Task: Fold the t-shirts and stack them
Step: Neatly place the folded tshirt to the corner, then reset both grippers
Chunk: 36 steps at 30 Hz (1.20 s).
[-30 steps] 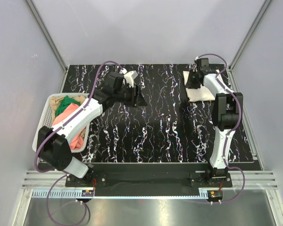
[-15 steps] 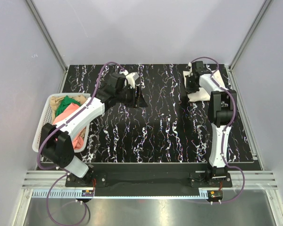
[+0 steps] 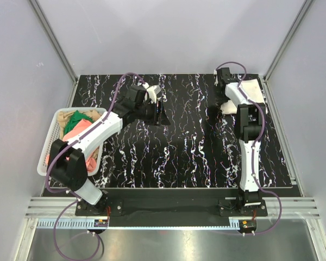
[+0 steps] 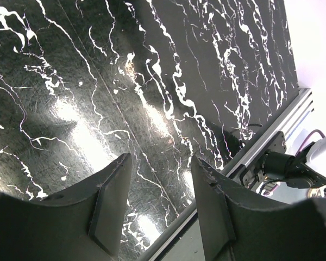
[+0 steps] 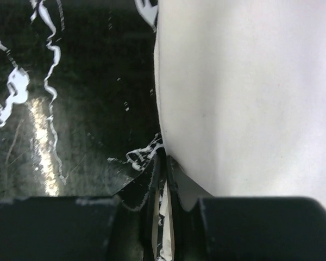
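The cream-white t-shirt (image 3: 250,89) lies folded at the table's far right corner; it fills the right half of the right wrist view (image 5: 244,92). My right gripper (image 3: 224,81) is at the shirt's left edge, shut on a thin fold of its cloth (image 5: 162,179). My left gripper (image 3: 161,111) is open and empty over the bare table at the far middle-left; its fingers (image 4: 111,206) frame only black marbled surface. The green (image 3: 73,124), salmon-pink (image 3: 86,142) and tan (image 3: 79,115) t-shirts lie bunched in the basket.
The white mesh basket (image 3: 50,142) stands at the table's left edge. The black marbled table (image 3: 179,147) is ringed by grey walls and metal posts. The right arm (image 3: 249,141) stretches along the right side.
My right gripper has come down and shut on the cream-white shirt's edge. My left gripper has shifted slightly.
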### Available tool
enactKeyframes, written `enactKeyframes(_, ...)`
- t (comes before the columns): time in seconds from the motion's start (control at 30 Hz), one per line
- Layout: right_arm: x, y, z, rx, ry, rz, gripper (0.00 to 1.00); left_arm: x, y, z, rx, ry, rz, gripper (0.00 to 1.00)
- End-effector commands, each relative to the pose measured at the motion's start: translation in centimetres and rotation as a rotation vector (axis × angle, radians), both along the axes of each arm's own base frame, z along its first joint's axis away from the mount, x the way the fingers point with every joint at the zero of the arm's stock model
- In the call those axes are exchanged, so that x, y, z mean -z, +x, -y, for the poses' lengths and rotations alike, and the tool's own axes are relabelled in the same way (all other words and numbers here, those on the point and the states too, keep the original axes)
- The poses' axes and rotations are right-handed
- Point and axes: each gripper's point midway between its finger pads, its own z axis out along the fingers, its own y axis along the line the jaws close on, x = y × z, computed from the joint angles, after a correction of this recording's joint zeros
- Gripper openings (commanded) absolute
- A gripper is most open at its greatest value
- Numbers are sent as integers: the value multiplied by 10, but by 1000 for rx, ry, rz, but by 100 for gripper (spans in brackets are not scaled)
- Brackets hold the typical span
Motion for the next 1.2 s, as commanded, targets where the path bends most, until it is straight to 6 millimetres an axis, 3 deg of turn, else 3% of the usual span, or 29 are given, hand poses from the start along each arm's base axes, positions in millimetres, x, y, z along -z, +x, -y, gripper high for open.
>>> enactKeyframes(0.0, -2, 9, 27, 7, -70, 0, 15, -15, 5, 5, 21, -19, 45, 53)
enactKeyframes(0.2, -11, 23, 44, 31, -50, 30, 15, -17, 5, 7, 29, -23, 45, 53)
enactKeyframes(0.33, -34, 20, 24, 5, 30, 56, 15, -20, 6, 8, 33, -30, 51, 53)
enactKeyframes(0.43, -75, 11, -4, -3, 81, 113, 14, -37, 10, 5, 21, -32, 110, 53)
enactKeyframes(0.5, -111, -9, -32, 22, 205, 148, 13, -58, 11, 1, 8, -43, 174, 53)
enactKeyframes(0.53, -123, -20, -58, 14, 345, 138, 13, -66, 13, -3, -15, -35, 204, 53)
enactKeyframes(0.6, -155, -56, -89, -23, 443, 157, 17, -87, 13, -10, -46, -44, 256, 53)
enactKeyframes(0.63, -188, -74, -97, -5, 483, 209, 20, -110, 11, -18, -77, -55, 316, 53)
enactKeyframes(0.67, -174, -96, -104, -6, 501, 154, 23, -121, 9, -24, -99, -56, 350, 54)
enactKeyframes(0.7, -180, -112, -117, -35, 529, 145, 32, -140, 1, -33, -123, -71, 399, 54)
enactKeyframes(0.73, -208, -132, -118, -18, 567, 187, 38, -148, 2, -42, -164, -61, 431, 55)
enactKeyframes(0.77, -197, -151, -115, 20, 577, 151, 43, -154, -2, -48, -183, -61, 451, 56)
enactKeyframes(0.8, -204, -163, -115, 34, 605, 157, 61, -163, -11, -57, -201, -70, 480, 57)
enactKeyframes(0.83, -234, -184, -120, 26, 683, 208, 86, -161, -13, -65, -230, -54, 481, 83)
enactKeyframes(0.87, -230, -197, -121, 38, 714, 204, 99, -165, -21, -75, -256, -58, 492, 99)
enactKeyframes(0.9, -240, -209, -125, 46, 775, 216, 100, -161, -26, -81, -270, -38, 482, 99)
enactKeyframes(0.93, -268, -226, -126, 3, 817, 296, 100, -161, -30, -85, -272, -35, 482, 99)
enactKeyframes(0.97, -261, -239, -123, 14, 820, 287, 100, -162, -39, -91, -275, -38, 490, 99)
enactKeyframes(1.03, -268, -265, -110, 61, 818, 329, 100, -158, -51, -95, -267, -44, 480, 99)
enactKeyframes(1.17, -279, -305, -105, 31, 857, 385, 100, -155, -77, -105, -259, -82, 494, 99)
